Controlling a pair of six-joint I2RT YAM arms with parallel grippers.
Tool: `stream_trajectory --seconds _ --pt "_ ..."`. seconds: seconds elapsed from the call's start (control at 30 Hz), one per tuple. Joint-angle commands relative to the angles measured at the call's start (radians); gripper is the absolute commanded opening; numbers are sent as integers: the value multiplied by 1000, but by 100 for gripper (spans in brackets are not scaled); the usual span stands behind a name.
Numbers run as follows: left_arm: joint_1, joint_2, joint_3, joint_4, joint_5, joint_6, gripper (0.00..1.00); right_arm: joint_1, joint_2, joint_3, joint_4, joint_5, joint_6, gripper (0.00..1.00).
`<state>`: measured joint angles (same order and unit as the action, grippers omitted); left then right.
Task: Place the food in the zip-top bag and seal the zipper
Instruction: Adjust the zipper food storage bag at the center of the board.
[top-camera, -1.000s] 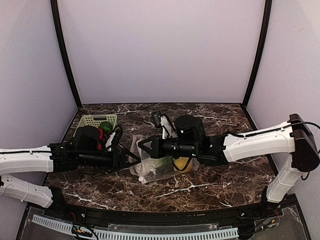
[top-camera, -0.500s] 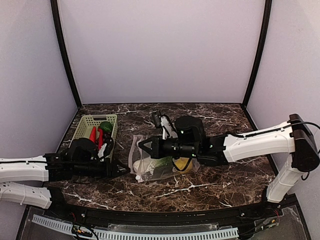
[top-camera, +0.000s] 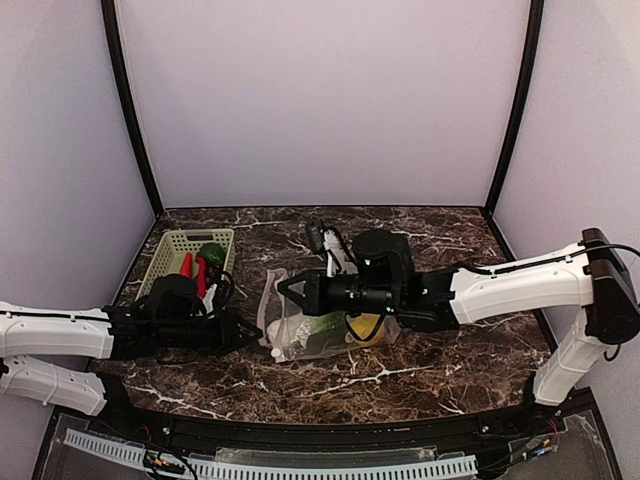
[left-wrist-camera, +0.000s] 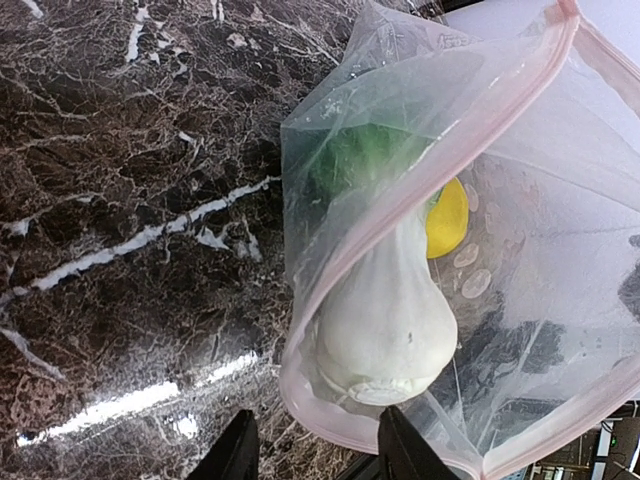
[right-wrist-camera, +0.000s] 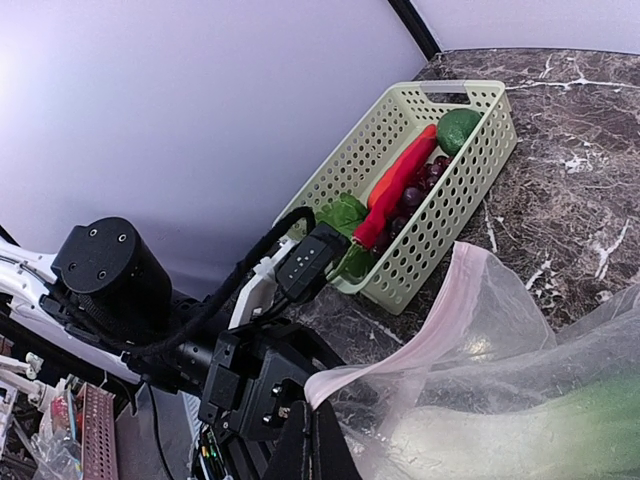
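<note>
In clear plastic zip-top bag (left-wrist-camera: 560, 200): green leafy vegetable (left-wrist-camera: 385, 330), round yellow lemon (left-wrist-camera: 447, 215). In pale green mesh basket (right-wrist-camera: 450, 230): long red chili (right-wrist-camera: 398, 185). Right jaws pinching pink zipper (right-wrist-camera: 420, 330); left jaws half-spread, empty.

Looking for lettering, and nothing readable turns up. The zip-top bag (left-wrist-camera: 540, 200), just ahead of the left pincer (left-wrist-camera: 318, 452), carries only pale round dots, no words. In the right wrist view, a small black block (right-wrist-camera: 310, 262) on the left arm, just above the right pincer (right-wrist-camera: 308, 440), shows a row of pale marks, too small and blurred to make out. No brand, number or sign is legible in any view.
</note>
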<state>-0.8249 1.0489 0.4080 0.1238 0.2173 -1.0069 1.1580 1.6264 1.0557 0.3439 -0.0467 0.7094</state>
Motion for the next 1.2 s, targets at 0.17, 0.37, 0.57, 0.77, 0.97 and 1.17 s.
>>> stream_trajectory --seconds 0.17,0.37,0.57,0.77,0.97,1.17 --pt "15 96 4 84 21 8 34 5 -36 -16 48 5 -5 0" --pt "17 143 12 150 36 7 22 5 -49 -22 44 13 -11 0" --pt "40 127 154 92 57 183 1 3 -96 -31 13 35 -23 0" --pt "44 152 382 -39 100 375 1 -14 -198 -34 -73 106 -79 0" --pt "45 175 467 -32 132 462 1 -64 -283 -53 -107 137 -140 0" --pt "45 152 427 42 171 520 1 -73 -348 -135 -66 130 -203 0"
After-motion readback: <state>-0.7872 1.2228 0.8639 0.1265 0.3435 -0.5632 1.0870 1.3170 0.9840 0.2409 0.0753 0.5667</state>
